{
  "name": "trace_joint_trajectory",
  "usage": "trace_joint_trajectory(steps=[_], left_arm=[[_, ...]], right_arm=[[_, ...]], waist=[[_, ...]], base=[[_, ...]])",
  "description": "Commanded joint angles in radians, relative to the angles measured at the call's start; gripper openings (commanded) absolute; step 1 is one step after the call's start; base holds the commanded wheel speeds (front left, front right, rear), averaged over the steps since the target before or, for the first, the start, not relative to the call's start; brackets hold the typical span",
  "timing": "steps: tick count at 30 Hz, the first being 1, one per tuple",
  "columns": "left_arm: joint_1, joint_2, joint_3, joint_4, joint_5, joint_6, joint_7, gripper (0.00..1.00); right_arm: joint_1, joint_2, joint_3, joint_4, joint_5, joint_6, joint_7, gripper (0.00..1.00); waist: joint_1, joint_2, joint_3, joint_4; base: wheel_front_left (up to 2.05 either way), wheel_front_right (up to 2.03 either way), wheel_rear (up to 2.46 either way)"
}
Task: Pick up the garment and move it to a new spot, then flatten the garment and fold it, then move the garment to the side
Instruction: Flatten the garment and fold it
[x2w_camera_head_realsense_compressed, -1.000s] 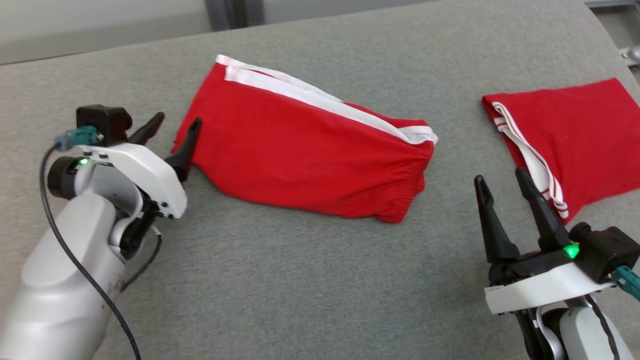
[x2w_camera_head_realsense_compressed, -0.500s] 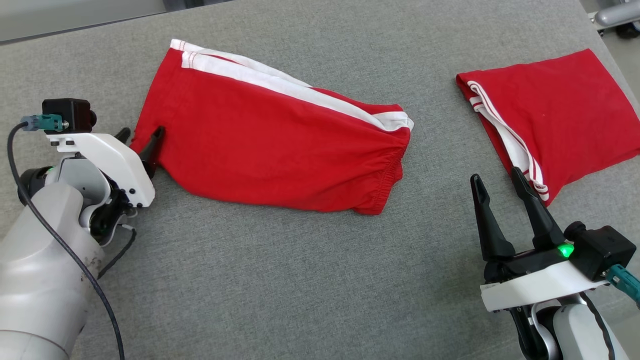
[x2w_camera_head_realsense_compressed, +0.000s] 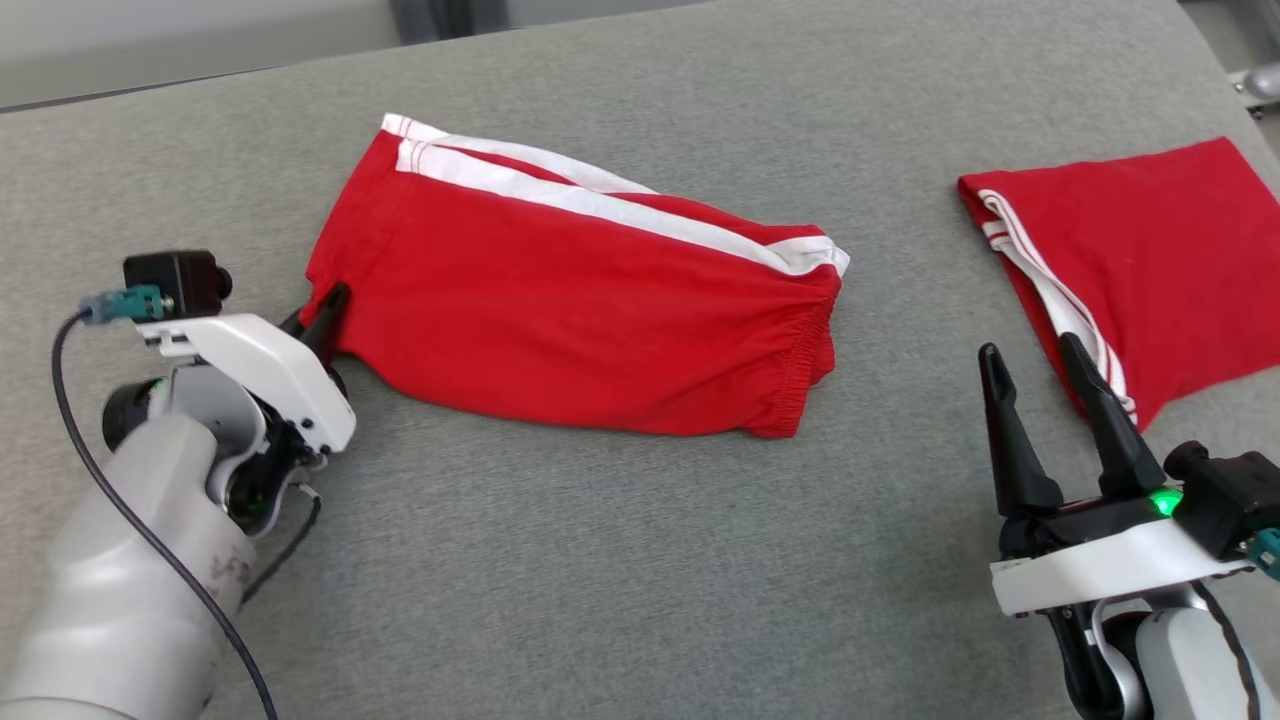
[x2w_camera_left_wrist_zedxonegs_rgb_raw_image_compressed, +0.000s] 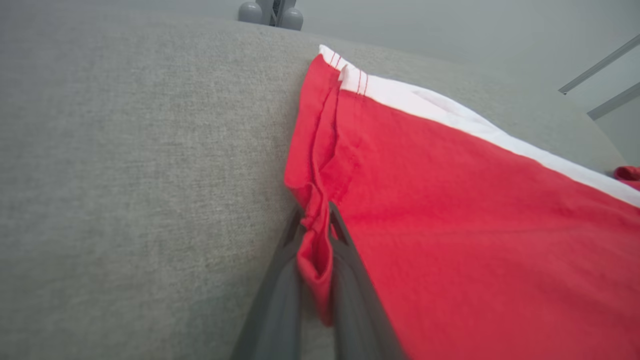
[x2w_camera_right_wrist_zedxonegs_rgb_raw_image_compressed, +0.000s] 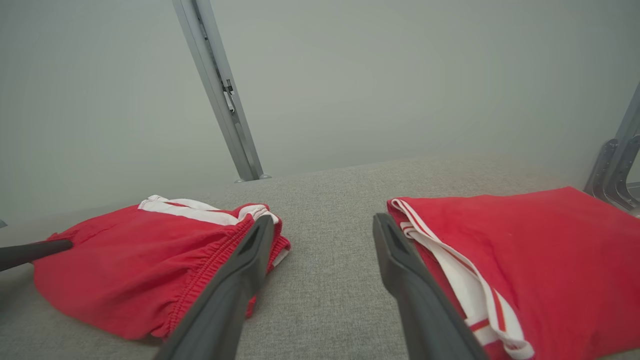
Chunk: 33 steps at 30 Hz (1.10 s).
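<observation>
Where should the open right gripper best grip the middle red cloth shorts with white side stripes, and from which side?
Probably the gathered elastic waistband at its near corner, coming from the robot's right: that thick edge faces the right gripper, opposite the hem the left gripper pinches.

The left gripper (x2w_camera_head_realsense_compressed: 322, 308), open a second ago, now pinches the near left hem corner of the red shorts (x2w_camera_head_realsense_compressed: 580, 330), bunching it.

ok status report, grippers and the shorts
Left gripper shut on corner of shorts. Right gripper open, holding nothing. Other red garment lies apart, not in the way.
</observation>
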Motion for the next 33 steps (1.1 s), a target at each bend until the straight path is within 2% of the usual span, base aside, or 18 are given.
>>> trace_joint_trajectory(steps=[1, 11, 15, 19, 21, 27, 30, 33], left_arm=[[0.022, -0.004, 0.007, -0.001, -0.006, -0.001, -0.028, 0.0], [0.196, -0.032, 0.024, -0.081, -0.024, 0.016, -0.204, 0.0], [0.278, -0.035, 0.026, -0.151, -0.036, 0.043, -0.221, 0.0], [0.355, -0.027, 0.017, -0.243, -0.027, 0.087, -0.227, 0.0], [0.379, -0.019, 0.012, -0.272, -0.01, 0.121, -0.242, 1.0], [0.434, 0.017, 0.065, -0.441, 0.091, 0.237, -0.318, 1.0], [0.451, 0.037, 0.124, -0.586, 0.187, 0.291, -0.324, 1.0], [0.493, 0.044, 0.178, -0.724, 0.289, 0.323, -0.323, 1.0]], right_arm=[[0.004, -0.01, -0.013, 0.0, 0.002, 0.0, 0.001, 1.0], [0.051, -0.027, -0.052, -0.012, -0.003, 0.0, 0.043, 1.0], [0.068, -0.029, -0.058, -0.015, -0.006, 0.0, 0.061, 1.0], [0.083, -0.025, -0.058, -0.015, -0.004, 0.0, 0.074, 1.0], [0.082, -0.023, -0.053, -0.014, 0.0, 0.0, 0.077, 1.0], [0.077, -0.019, -0.051, -0.018, -0.007, 0.0, 0.068, 1.0], [0.068, -0.016, -0.055, -0.019, -0.01, 0.0, 0.062, 1.0], [0.059, -0.013, -0.057, -0.021, -0.019, 0.0, 0.063, 1.0]], waist=[[0.0, 0.0, -0.01, 0.031], [0.0, 0.0, -0.071, 0.135], [0.0, 0.0, -0.092, 0.158], [0.0, 0.0, -0.115, 0.164], [0.0, 0.0, -0.122, 0.158], [0.0, 0.0, -0.137, 0.143], [0.0, 0.0, -0.143, 0.141], [0.0, 0.0, -0.145, 0.142]], base=[[0.0, 0.0, 0.0], [0.0, 0.0, 0.0], [0.0, 0.0, 0.0], [0.0, 0.0, 0.0], [0.0, 0.0, 0.0], [0.0, 0.0, 0.0], [0.0, 0.0, 0.0], [0.0, 0.0, 0.0]])
